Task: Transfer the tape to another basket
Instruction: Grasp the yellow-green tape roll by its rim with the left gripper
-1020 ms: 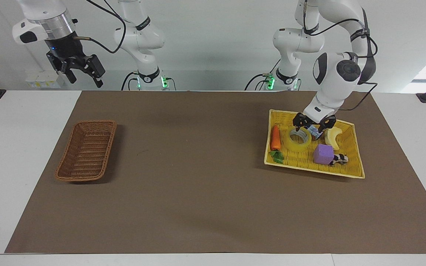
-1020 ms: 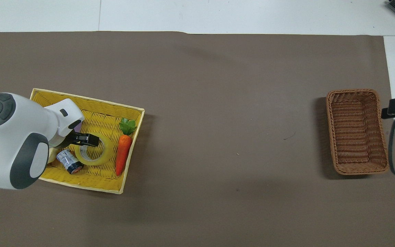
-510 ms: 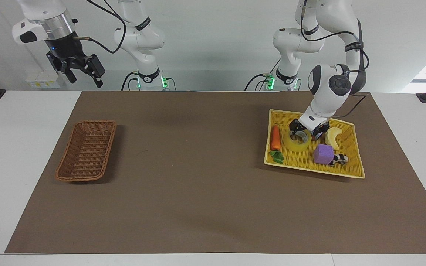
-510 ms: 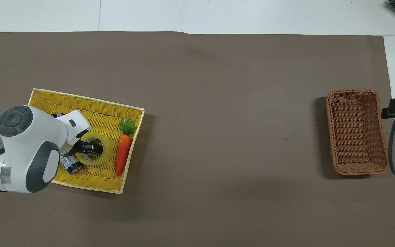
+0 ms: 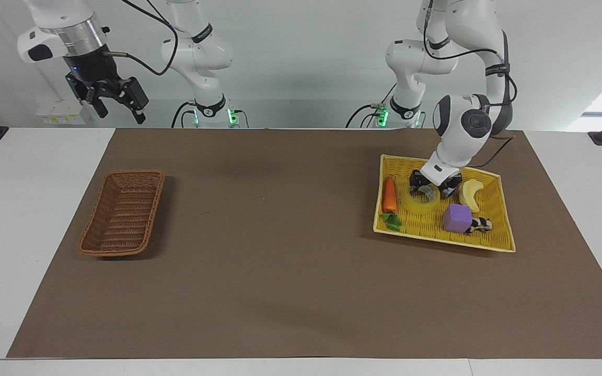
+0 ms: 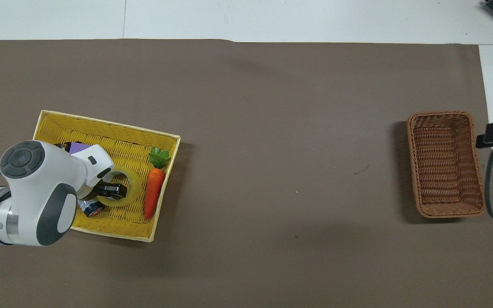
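**A:** Black fingers (image 5: pixel 420 190) of the left gripper (image 5: pixel 431 189) are down on the tape (image 5: pixel 423 199), one inside the core hole and, I think, one on the rim side nearer the robots. Can't tell if they've pinched yet. The roll's lying flat in the yellow tray (image 5: pixel 493 244) at the left arm's end of the table, with the carrot (image 5: pixel 389 195) beside it and a small can (image 6: pixel 91 207) tucked right against the gripper.

**B:** What would you do now?

**A:** Squeeze the wall of the roll firmly, then lift straight up so it clears the can, the banana piece (image 5: pixel 470 194) and the purple cube (image 5: pixel 456 217). Then it's a long carry to the brown wicker basket (image 5: pixel 122 213) at the right arm's end.

**B:** Anything changed from a second ago?

**A:** Yeah, the gripper was hovering above the roll with its fingers spread; now it has dropped onto it and the wrist has shifted slightly over the tray. The right gripper (image 5: pixel 115 102) hangs up high near its base, waiting, unchanged, fingers apart.
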`<state>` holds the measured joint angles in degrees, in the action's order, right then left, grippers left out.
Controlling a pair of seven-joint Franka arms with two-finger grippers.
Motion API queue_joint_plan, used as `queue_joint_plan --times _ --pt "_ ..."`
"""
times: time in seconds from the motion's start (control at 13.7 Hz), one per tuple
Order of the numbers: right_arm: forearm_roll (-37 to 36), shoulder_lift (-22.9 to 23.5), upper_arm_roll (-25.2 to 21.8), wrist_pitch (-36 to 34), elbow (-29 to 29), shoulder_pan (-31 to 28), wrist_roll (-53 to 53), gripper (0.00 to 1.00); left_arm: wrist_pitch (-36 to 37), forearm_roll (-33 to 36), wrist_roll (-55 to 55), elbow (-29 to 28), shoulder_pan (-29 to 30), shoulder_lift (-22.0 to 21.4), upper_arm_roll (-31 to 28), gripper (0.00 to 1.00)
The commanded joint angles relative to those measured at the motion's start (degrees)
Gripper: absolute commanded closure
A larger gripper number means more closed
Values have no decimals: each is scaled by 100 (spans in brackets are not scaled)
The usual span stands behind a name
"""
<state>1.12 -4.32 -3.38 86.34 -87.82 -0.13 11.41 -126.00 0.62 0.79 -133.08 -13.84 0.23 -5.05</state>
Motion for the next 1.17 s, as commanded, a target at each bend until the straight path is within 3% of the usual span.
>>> queue_joint_plan --times 0.0,0.07,0.15,0.22,0.73,1.09 --pt "46 28 12 -29 54 -31 -121 0 -127 -18 -26 -236 39 -181 -5 49" --pt "46 28 12 -21 54 -31 -121 0 -127 -18 -8 -236 39 -181 -13 67" --pt "46 28 12 -29 54 -31 -121 0 -127 -18 -52 -236 39 -181 -14 94" --pt "46 28 12 -29 54 -31 -121 0 -101 -18 -70 -228 39 -181 -14 100" --pt "46 28 12 -21 54 -31 -121 0 645 -70 0 316 57 -146 -22 100" --pt "46 28 12 -29 54 -31 -121 0 1664 -334 27 1300 75 -111 -75 100"
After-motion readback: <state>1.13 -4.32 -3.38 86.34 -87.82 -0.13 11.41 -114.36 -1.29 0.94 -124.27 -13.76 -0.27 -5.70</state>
